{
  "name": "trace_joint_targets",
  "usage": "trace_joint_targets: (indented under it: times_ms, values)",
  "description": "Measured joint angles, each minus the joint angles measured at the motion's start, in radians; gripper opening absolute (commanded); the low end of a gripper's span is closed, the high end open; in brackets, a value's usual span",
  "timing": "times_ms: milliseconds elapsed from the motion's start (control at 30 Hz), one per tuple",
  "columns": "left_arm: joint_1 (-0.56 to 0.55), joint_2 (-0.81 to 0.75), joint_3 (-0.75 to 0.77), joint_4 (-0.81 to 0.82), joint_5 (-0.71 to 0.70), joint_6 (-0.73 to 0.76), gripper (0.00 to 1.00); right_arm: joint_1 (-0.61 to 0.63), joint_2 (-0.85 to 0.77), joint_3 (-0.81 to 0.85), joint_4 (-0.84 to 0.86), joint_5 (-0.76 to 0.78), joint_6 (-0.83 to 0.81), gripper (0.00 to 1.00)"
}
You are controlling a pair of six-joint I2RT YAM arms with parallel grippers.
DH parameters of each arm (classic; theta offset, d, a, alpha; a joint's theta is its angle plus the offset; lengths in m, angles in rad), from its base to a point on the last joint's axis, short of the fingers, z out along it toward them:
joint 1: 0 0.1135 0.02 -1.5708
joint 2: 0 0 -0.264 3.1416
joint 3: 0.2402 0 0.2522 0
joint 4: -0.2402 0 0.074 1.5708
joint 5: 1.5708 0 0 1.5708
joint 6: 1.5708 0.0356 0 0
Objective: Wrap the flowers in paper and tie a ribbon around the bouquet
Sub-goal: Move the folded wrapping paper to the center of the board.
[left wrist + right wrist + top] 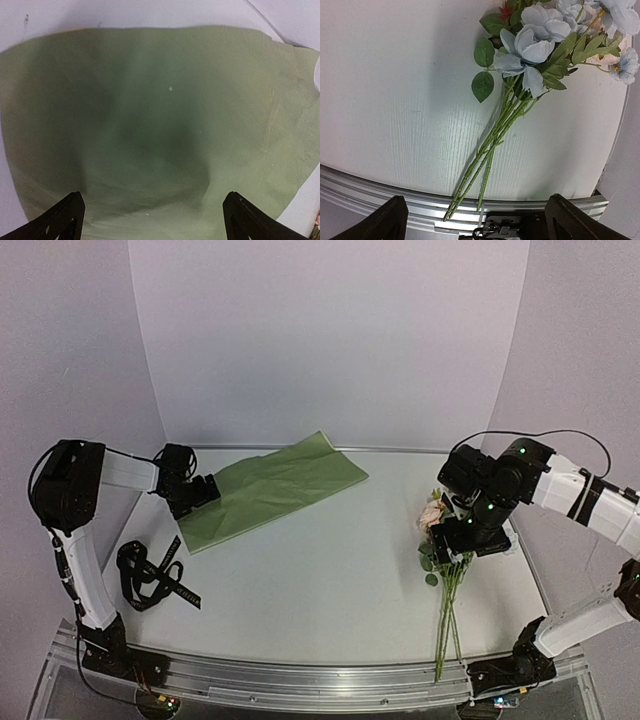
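The paper (285, 485) lies flat, sage-green face up, at the back left of the table. My left gripper (205, 490) hovers open over its left end; in the left wrist view the paper (165, 110) fills the frame between the spread fingers of the left gripper (152, 197). The flowers (440, 540) lie at the right, blooms away from me and stems toward the near edge. My right gripper (448, 552) hangs open above them. The right wrist view shows the pale blue blooms (530, 45) and thin stems (490, 150) beyond the right gripper (477, 200). The black ribbon (150, 575) lies loosely looped at the near left.
An aluminium rail (300, 680) runs along the near table edge, and the stem ends reach over it (465, 200). The right arm's base (505, 230) sits just right of the stem ends. White booth walls (330, 340) close in the back and sides.
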Motion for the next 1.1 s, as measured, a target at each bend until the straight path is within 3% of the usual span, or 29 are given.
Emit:
trace_joint_targets:
  times_ms: [333, 733, 933, 1100]
  values:
    - [-0.209, -0.069, -0.137, 0.054, -0.041, -0.082, 1.0, 0.0, -0.001, -0.029, 0.016, 0.001, 0.0, 0.98]
    - [-0.65, -0.222, -0.261, -0.062, -0.09, -0.248, 1.0, 0.0, -0.019, -0.102, 0.029, -0.002, 0.023, 0.98]
    - [-0.649, -0.407, -0.235, -0.213, -0.148, -0.255, 1.0, 0.013, 0.02, -0.105, 0.055, -0.042, 0.056, 0.98]
    - [-0.462, -0.467, -0.189, -0.239, -0.125, -0.187, 0.99, 0.038, 0.141, -0.061, 0.108, -0.109, 0.112, 0.98]
